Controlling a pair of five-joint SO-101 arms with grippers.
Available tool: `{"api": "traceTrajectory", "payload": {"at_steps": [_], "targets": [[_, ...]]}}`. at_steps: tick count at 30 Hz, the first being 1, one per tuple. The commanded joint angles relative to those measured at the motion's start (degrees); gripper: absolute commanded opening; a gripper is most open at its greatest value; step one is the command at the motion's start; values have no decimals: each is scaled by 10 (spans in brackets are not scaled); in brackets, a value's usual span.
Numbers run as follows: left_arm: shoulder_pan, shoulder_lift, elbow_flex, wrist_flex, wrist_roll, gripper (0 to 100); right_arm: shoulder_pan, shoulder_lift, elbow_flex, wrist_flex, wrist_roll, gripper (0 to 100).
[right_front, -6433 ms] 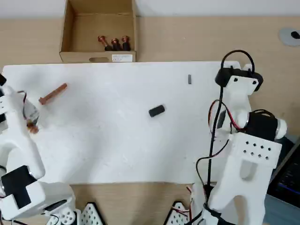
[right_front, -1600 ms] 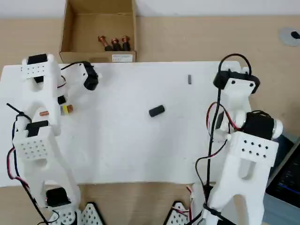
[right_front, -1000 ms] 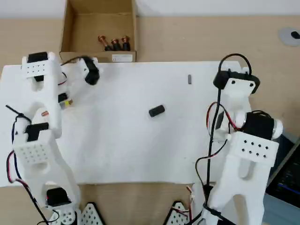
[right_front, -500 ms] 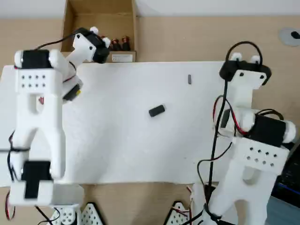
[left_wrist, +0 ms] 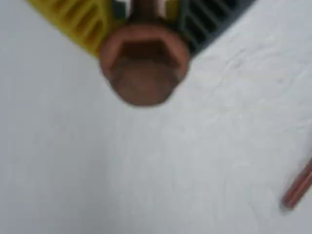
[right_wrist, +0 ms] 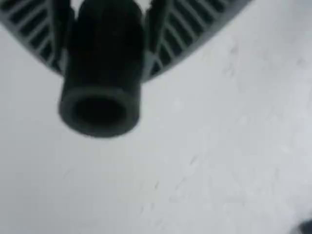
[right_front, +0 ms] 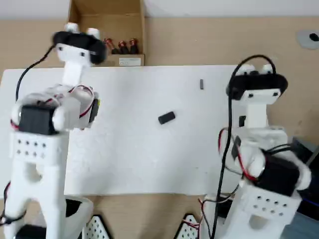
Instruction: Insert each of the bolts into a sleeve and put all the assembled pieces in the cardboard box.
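Looking down on a white foam mat [right_front: 149, 159] across a wooden table [right_front: 199, 40], with the left arm [right_front: 37, 144] and the right arm [right_front: 256, 114] at its sides. Grips a copper-coloured hex-head bolt [left_wrist: 144, 66] in the left gripper [left_wrist: 145, 12], clamped on its shank between a yellow finger [left_wrist: 73, 22] and a black finger [left_wrist: 204, 19], head toward the wrist camera, over the mat. Pinches a black cylindrical sleeve [right_wrist: 102, 83] in the right gripper [right_wrist: 105, 19], closed round it, open bore toward the camera, over bare mat. Shows, in the left wrist view, a second copper-coloured bolt [left_wrist: 297, 187] lying loose on the mat, well apart from the held one. Shows a second black sleeve [right_front: 166, 118] lying loose mid-mat between the arms and, nearer the far edge, a small grey piece [right_front: 201, 84]. Shows an open brown cardboard box [right_front: 107, 22] just past the mat's far edge, holding three assembled bolt-and-sleeve pieces [right_front: 120, 46] in a row against its near wall. Hides the box's near left corner under the left arm's wrist [right_front: 79, 42], just beside those pieces. Shows a grey round disc [right_front: 308, 37] at the table's far right.
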Motion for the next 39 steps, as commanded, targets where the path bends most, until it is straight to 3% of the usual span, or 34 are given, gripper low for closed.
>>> {"api": "traceTrajectory", "payload": {"at_steps": [1,5,9,17,29,39], "targets": [[4,-77,71,-88,63,2,-5,-46,54,-67,4,9],[3,-145,176,-182,119,2,-44,-79,116,-116,-2,9],[2,-223,289,-283,170,2,-86,-109,176,-178,-60,9],[7,-396,488,-451,222,2,-201,-163,290,-285,-132,9],[11,-570,585,-471,346,2,-381,-270,447,-418,-169,9],[116,-679,600,-470,411,2,-502,-378,528,-440,-165,9]]}}
